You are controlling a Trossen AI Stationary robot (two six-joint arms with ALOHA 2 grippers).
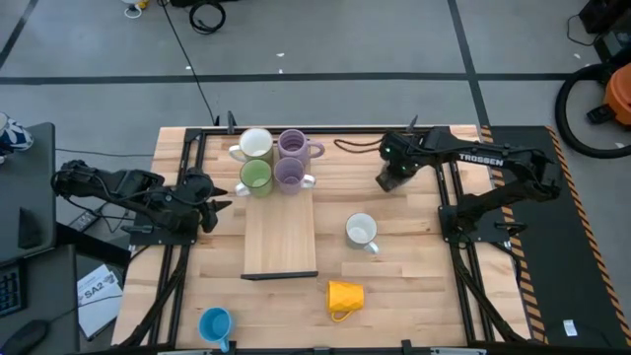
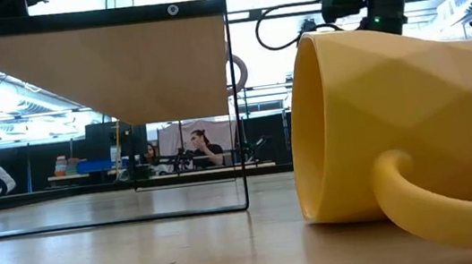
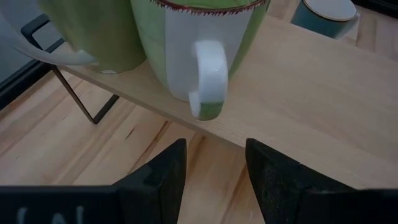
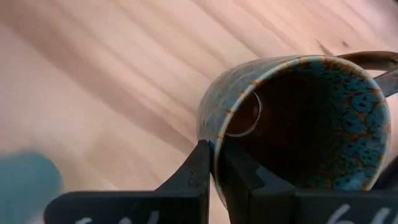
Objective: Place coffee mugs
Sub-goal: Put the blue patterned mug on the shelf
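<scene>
The right gripper point(image 4: 211, 168) is clamped on the rim of a dark mug point(image 4: 298, 118) with a speckled blue lining, one finger inside and one outside, held above the table point(image 1: 414, 296) at about 2 o'clock from the wooden shelf point(image 1: 281, 237). The left gripper point(image 1: 212, 202) waits at the shelf's 9 o'clock, fingers point(image 3: 155, 180) apart, facing the green mug point(image 1: 255, 177). Four mugs crowd the shelf's far end: a white one point(image 1: 255, 145), two purple point(image 1: 292, 144) point(image 1: 289, 174), and the green. Off the shelf, a second white mug point(image 1: 361, 232) stands at 3 o'clock, a yellow mug point(image 1: 345, 296) lies tipped at 5 o'clock, and a blue mug point(image 1: 215, 324) sits at 7 o'clock.
</scene>
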